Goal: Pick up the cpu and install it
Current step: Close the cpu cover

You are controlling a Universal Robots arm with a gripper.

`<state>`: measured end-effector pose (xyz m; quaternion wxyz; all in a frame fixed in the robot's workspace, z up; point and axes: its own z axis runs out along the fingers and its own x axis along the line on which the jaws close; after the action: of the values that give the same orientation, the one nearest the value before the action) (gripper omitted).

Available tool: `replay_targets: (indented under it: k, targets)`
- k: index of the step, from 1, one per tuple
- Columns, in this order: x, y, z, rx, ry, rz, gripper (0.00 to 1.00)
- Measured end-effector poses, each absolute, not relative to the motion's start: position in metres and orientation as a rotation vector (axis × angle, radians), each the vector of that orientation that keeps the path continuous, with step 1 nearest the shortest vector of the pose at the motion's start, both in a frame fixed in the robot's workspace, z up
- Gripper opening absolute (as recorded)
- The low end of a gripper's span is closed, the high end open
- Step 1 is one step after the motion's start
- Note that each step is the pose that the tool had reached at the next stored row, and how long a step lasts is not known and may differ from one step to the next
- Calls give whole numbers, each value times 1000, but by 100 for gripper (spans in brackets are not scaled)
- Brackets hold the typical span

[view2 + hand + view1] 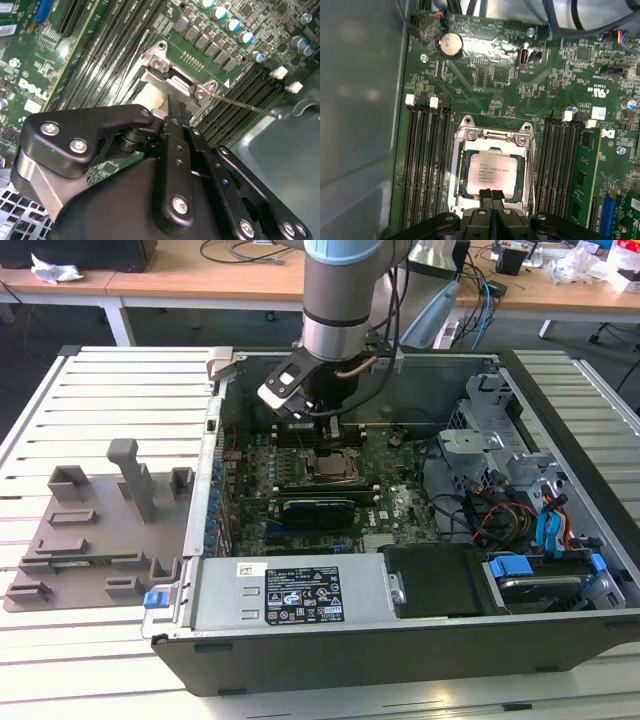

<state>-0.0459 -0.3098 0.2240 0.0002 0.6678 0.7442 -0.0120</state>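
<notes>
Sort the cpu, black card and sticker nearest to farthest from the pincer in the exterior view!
1. cpu, right under the pincer.
2. black card, further along the board.
3. sticker, on the grey box.

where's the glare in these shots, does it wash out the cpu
First wrist view: strongest glare on a shiny patch of the motherboard beside the coin cell; the cpu is evenly lit, not washed out, with the gripper a dark shape at its edge. Second wrist view: glints on the metal socket bracket. Exterior view: the motherboard directly under the arm looks shadowed.
</notes>
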Motion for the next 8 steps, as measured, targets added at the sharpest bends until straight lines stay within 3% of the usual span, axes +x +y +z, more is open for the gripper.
replay_targets:
  k: [8]
  targets:
    - [-55, -310, 207, 2098, 2338, -38, 11]
